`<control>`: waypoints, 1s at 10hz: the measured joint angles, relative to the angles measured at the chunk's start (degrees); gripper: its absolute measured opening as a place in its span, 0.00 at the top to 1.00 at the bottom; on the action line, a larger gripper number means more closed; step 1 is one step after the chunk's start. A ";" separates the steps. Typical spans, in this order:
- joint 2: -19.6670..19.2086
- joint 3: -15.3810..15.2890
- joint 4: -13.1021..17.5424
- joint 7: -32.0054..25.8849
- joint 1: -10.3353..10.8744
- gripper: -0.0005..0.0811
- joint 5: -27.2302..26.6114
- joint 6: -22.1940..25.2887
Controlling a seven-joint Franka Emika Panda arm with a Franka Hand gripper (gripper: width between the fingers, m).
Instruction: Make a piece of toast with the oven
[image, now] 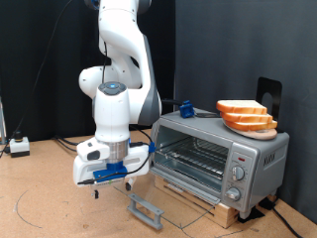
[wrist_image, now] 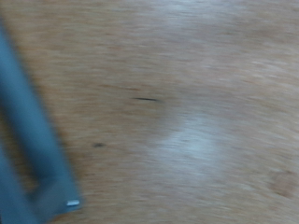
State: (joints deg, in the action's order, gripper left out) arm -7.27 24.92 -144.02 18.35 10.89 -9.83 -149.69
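Observation:
The silver toaster oven point(image: 220, 159) stands at the exterior view's right on a wooden board, with knobs point(image: 236, 174) on its right panel. Its door is folded down and open, with the wire rack point(image: 188, 154) showing inside. The grey bar handle point(image: 146, 209) hangs low in front. Several slices of bread point(image: 246, 117) lie stacked on the oven's top. My gripper point(image: 100, 186) points down just to the left of the handle and above the table, with nothing seen between its fingers. The wrist view is blurred and shows the handle point(wrist_image: 33, 140) over the wooden table point(wrist_image: 187, 103). No fingers show there.
A small blue object point(image: 186, 108) sits on the oven's top at the back left. A black stand point(image: 269, 94) rises behind the bread. A white box point(image: 18, 146) with cables lies at the far left. Black curtains form the backdrop.

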 joint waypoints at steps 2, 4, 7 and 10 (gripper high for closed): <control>3.48 -1.72 0.41 -13.66 -0.02 0.00 -13.61 6.61; 7.78 -1.67 0.71 -18.57 -0.02 0.00 -18.97 13.08; 14.03 -1.45 1.12 -16.37 -0.19 0.00 -19.14 19.61; 18.84 -0.91 3.46 -14.25 -0.77 0.00 -18.30 28.15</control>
State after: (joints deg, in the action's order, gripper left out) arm 11.56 24.01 -140.56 4.11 10.12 -28.13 -121.54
